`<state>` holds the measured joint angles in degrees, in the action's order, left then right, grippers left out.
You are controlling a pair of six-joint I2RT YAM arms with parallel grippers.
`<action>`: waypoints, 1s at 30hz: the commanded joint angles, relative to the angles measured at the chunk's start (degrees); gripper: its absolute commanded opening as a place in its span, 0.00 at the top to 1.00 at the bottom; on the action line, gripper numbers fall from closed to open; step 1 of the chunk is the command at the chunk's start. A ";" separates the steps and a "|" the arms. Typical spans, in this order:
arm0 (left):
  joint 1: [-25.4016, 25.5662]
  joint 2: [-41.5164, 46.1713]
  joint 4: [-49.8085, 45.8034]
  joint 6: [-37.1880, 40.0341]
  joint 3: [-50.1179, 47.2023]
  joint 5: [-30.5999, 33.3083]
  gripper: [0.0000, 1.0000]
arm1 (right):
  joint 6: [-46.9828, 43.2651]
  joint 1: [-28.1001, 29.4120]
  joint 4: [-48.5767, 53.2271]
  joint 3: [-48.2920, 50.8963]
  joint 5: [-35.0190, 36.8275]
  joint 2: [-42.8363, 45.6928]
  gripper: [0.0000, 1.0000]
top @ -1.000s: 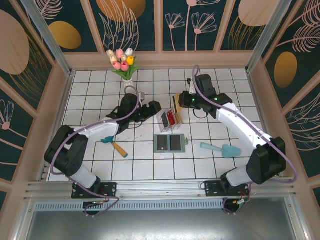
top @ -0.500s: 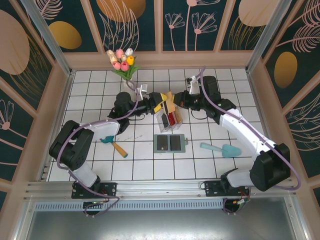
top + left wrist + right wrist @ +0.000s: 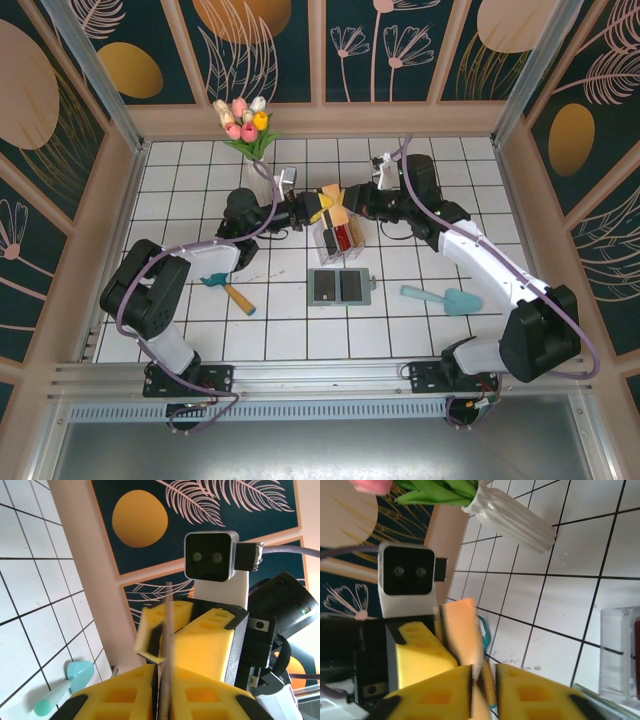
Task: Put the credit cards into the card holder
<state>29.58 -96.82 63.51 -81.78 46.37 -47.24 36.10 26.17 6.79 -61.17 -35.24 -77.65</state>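
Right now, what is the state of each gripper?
Left gripper: closed on the tan card.
Right gripper: around the same card; cannot tell if gripping.

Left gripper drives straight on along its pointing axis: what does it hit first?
Likely the right gripper, facing it head-on above the clear box, with the tan card between them. The gap looks tiny, but depth is unclear.

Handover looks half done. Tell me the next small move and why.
Probably draw the right gripper back. Its jaws look slightly parted around the tan card, while the left gripper is pinched on that card, so the left can carry it to the card holder.
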 commanded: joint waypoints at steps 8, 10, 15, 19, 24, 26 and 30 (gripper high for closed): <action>0.09 0.75 6.04 -1.75 0.05 -2.59 0.85 | -1.97 -0.20 -0.59 -0.61 -3.77 -2.60 0.74; 0.12 0.76 7.41 -2.67 -0.23 -2.50 0.82 | -2.23 -0.54 0.50 -0.39 -1.44 -2.16 0.79; 0.12 0.84 9.71 -4.18 -0.49 -2.85 0.79 | -2.04 -1.84 1.25 1.11 -0.26 -1.07 0.85; 0.12 0.75 10.72 -4.85 -0.58 -2.95 0.78 | -1.86 -2.21 1.65 1.76 0.64 -0.31 0.87; 0.12 0.43 12.58 -6.14 -0.95 -2.77 0.78 | -1.22 -2.73 1.62 2.53 1.72 0.52 0.89; 0.10 0.40 12.79 -6.29 -1.07 -2.77 0.78 | -0.95 -2.72 1.40 2.67 1.49 0.66 0.90; 0.12 0.52 12.87 -6.29 -1.53 -2.68 0.78 | -0.85 -2.93 1.71 2.72 2.19 0.83 0.91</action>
<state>29.58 -97.14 67.99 -87.57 44.82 -48.23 35.33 24.34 5.91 -60.23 -37.36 -76.97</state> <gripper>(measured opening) 0.220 0.091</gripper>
